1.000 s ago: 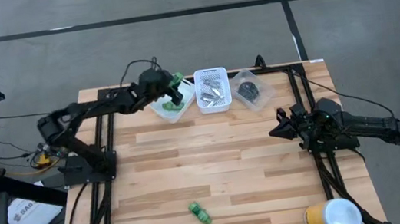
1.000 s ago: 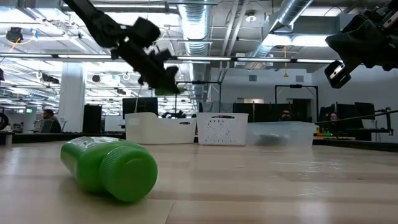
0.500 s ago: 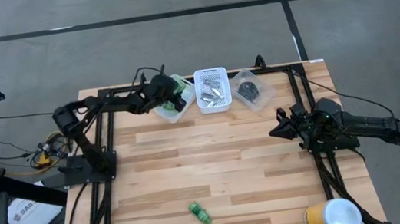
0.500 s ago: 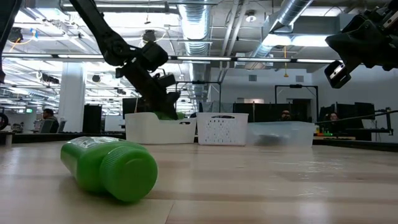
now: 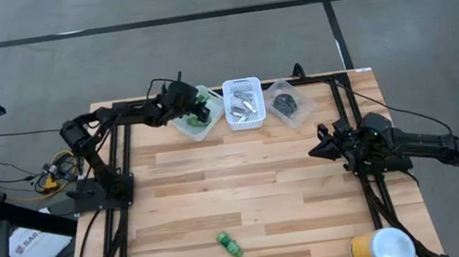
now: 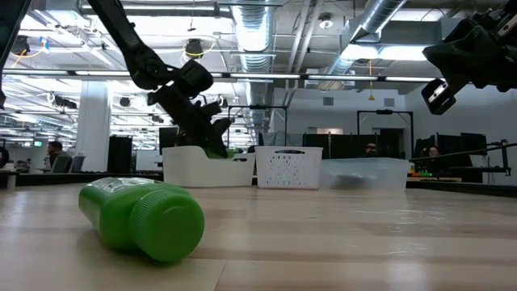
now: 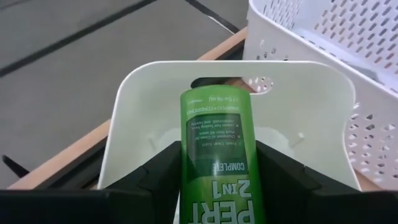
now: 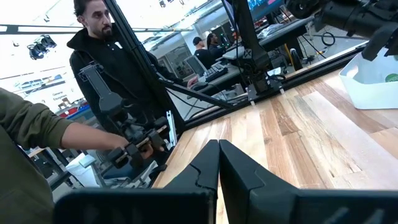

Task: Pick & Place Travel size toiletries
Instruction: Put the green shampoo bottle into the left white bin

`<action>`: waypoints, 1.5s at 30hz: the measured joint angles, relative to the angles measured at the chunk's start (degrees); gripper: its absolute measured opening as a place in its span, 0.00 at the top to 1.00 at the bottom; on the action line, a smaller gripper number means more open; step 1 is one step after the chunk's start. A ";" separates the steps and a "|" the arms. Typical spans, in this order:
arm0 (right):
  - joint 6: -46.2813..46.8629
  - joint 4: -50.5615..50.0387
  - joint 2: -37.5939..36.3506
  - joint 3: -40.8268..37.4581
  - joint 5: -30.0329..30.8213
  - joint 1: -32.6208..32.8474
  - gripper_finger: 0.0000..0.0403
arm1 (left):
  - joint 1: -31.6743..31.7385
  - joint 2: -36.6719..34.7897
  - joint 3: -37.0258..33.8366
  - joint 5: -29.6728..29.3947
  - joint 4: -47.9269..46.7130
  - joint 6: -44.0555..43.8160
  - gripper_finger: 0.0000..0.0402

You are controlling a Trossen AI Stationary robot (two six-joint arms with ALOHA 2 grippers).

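Note:
My left gripper (image 5: 201, 108) is shut on a bright green bottle (image 7: 217, 155) over the left white bin (image 5: 197, 124) at the table's far edge. In the low view it stands at the bin's rim (image 6: 212, 145). A second green bottle (image 5: 229, 244) lies on its side near the table's near edge, and shows large in the low view (image 6: 141, 218). My right gripper (image 5: 318, 150) is shut and empty, raised above the table's right side; its fingers meet in the right wrist view (image 8: 219, 163). My left gripper pinches the bottle's body by its two sides (image 7: 186, 168) between its two fingers (image 7: 158, 177). The fingers slant down from the table's left and lie along the bottle. The bottle's free end (image 7: 214, 99) sticks out past the fingertips over the bin's inside.
A white perforated basket (image 5: 245, 119) with silvery tubes stands right of the left bin, and a clear tub (image 5: 303, 112) with dark pots right of that. A yellow and white cup (image 5: 383, 248) stands at the near right corner. People stand beyond the table (image 8: 112, 68).
My left gripper has come down with the green bottle from above the left white bin to the bin's rim, slanting downward, and has stayed shut on it. The arm's elbow has drawn in toward the far edge.

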 joint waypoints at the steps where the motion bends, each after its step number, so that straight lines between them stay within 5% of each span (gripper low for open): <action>1: -0.02 -0.02 0.01 0.02 0.00 -0.01 0.99 | 0.22 0.00 -0.02 0.39 -0.06 -0.39 0.57; 31: -0.01 0.00 0.01 0.00 0.00 0.00 0.99 | 1.62 0.00 0.05 2.77 -5.51 1.77 0.57; 45: -0.02 0.00 0.00 0.00 0.00 0.00 0.99 | 1.46 -1.19 -0.03 2.47 -5.82 1.79 0.43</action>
